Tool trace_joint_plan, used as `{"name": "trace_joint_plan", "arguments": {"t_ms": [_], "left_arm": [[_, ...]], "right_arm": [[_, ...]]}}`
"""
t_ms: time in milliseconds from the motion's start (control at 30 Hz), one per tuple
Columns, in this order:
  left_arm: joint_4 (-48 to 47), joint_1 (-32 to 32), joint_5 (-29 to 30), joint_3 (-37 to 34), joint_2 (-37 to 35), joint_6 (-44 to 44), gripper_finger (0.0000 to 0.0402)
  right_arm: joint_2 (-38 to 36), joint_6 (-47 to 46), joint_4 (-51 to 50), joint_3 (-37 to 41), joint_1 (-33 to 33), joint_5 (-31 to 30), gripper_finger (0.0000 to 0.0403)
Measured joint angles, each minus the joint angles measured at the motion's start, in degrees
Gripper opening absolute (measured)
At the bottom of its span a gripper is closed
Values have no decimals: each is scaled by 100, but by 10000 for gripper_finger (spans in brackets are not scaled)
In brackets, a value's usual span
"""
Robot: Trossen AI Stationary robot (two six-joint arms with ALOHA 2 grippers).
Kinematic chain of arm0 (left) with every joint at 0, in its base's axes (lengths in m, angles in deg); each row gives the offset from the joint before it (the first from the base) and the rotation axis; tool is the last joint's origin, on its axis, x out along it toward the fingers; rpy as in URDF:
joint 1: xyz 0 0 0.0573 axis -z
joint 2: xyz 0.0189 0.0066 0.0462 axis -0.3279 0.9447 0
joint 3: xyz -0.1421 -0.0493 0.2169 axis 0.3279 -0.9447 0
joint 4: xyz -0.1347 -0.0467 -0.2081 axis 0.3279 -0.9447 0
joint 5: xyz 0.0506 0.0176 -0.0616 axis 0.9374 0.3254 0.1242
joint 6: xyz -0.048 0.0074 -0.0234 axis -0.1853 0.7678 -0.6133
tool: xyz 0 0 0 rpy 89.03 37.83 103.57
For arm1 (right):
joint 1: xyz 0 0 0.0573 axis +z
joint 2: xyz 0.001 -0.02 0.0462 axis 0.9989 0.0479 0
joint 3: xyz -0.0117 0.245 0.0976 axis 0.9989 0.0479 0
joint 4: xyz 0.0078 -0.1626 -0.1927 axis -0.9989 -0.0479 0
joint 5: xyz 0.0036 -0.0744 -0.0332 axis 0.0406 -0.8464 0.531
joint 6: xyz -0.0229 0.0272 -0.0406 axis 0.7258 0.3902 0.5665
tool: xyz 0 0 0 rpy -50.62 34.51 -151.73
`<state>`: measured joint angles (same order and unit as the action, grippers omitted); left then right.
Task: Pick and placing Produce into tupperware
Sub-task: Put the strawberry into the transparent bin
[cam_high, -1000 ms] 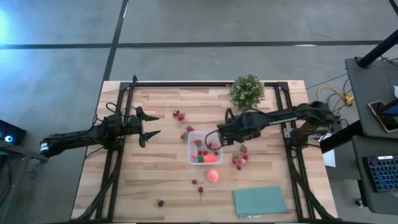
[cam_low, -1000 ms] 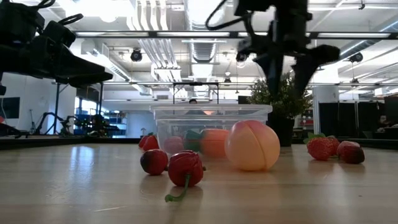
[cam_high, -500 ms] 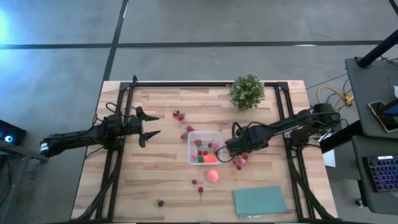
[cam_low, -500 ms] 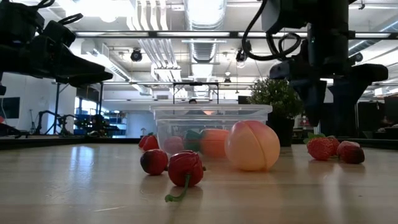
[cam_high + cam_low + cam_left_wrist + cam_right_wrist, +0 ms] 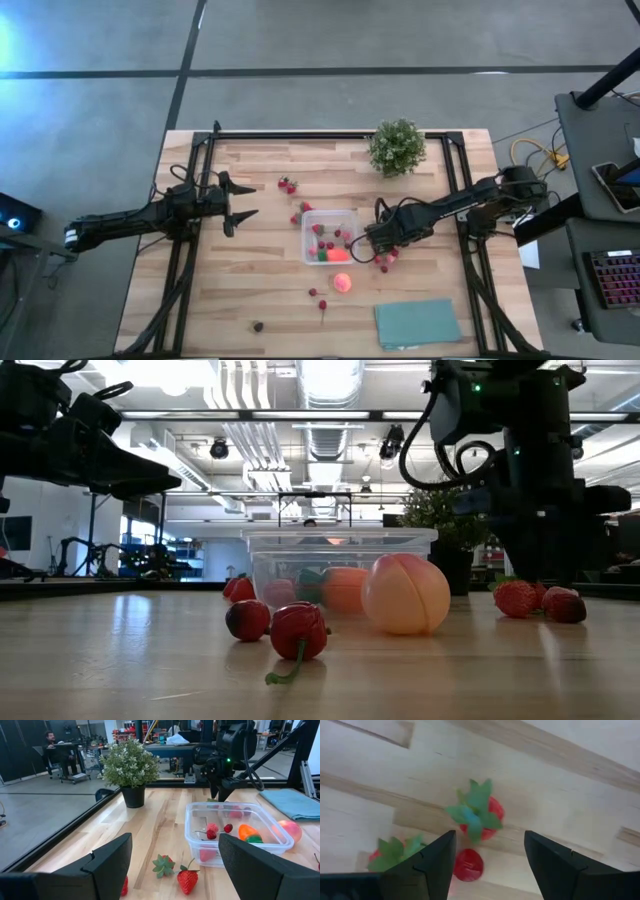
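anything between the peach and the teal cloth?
Nothing: in the high view, only bare wood separates the peach from the teal cloth.

Overhead, table-level, two wrist-mounted views

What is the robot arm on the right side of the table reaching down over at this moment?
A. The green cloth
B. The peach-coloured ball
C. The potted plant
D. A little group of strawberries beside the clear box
D: the right gripper hangs open over the strawberries lying on the table just beside the clear box; its wrist view shows them between its fingers.
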<state>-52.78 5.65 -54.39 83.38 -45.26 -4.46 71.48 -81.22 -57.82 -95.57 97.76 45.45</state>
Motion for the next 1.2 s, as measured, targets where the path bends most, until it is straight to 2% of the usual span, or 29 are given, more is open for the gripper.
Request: {"name": "trace_joint_plan", "arguments": {"t_ms": [433, 800, 933, 1200], "left_arm": [[-2, 0, -2, -1, -1, 0, 283], [-4, 1, -2, -1, 7, 0, 283], [-4, 0, 0, -2, 4, 0, 283], [-2, 0, 0, 0, 0, 0, 283]], "right_arm": [[52, 469, 341, 122, -455, -47, 226], [395, 573, 510, 80, -466, 162, 224], [396, 555, 528, 80, -466, 168, 208], [396, 552, 529, 78, -466, 157, 152]]}}
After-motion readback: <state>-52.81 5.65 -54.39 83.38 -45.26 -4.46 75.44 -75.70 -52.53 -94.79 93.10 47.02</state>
